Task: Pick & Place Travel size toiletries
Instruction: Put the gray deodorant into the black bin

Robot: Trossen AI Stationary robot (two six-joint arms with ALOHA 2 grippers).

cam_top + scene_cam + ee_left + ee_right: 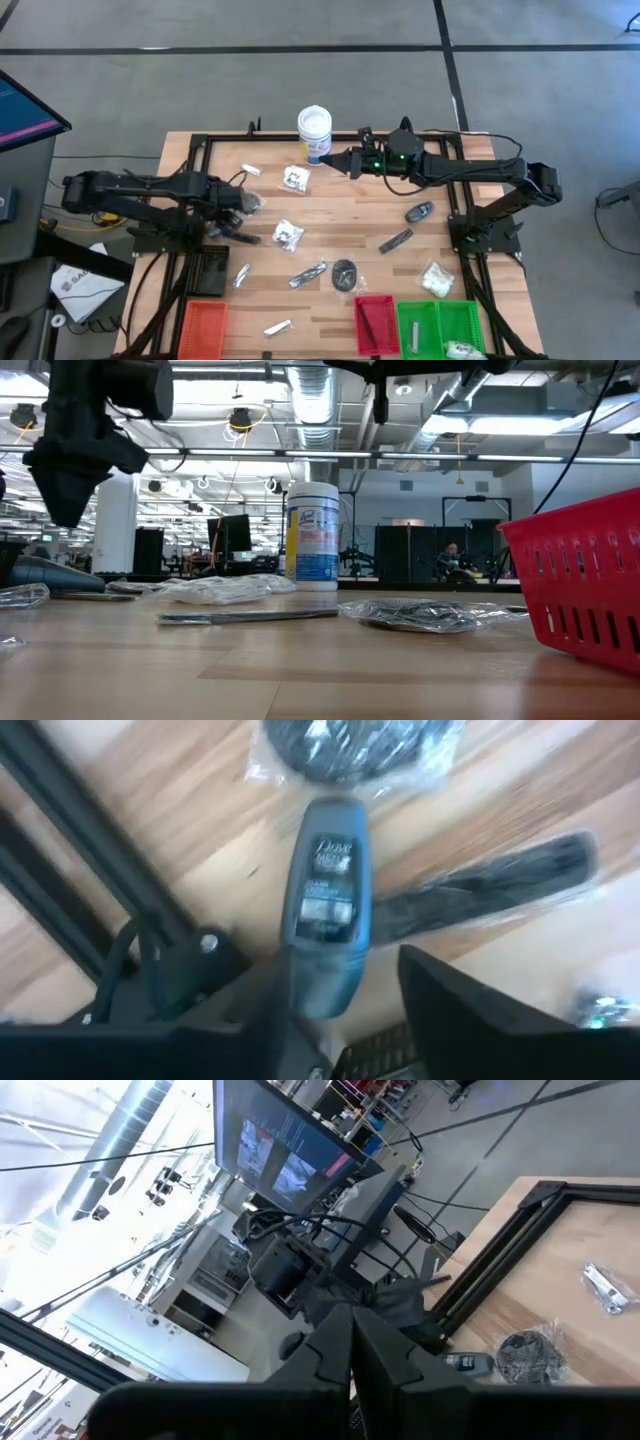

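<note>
Wooden planks make up the tabletop [330,245], which is edged by black framing and scattered with travel-size toiletries. At its far edge stands a white tub with a blue label [314,134]. Along the near edge sit an orange tray [203,326], a red tray [376,325] and a green tray [440,326]. The left gripper [243,222] hangs low over the left side of the tabletop, near the black frame. Its wrist view shows the jaws parted, with a dark grey Dove roll-on bottle [327,905] lying between them; whether either jaw touches it cannot be told. Just beyond the bottle lies a dark round disc in a clear wrapper [352,745], and beside it a slim black stick in clear wrap [480,890]. The right gripper [332,158] is held high above the far middle of the tabletop, beside the white tub, with its jaws closed and empty. Other items lie spread about: clear packets with white contents [288,235], a silvery sachet [307,274], another dark disc [345,273] and a packet of white pieces [437,280].
</note>
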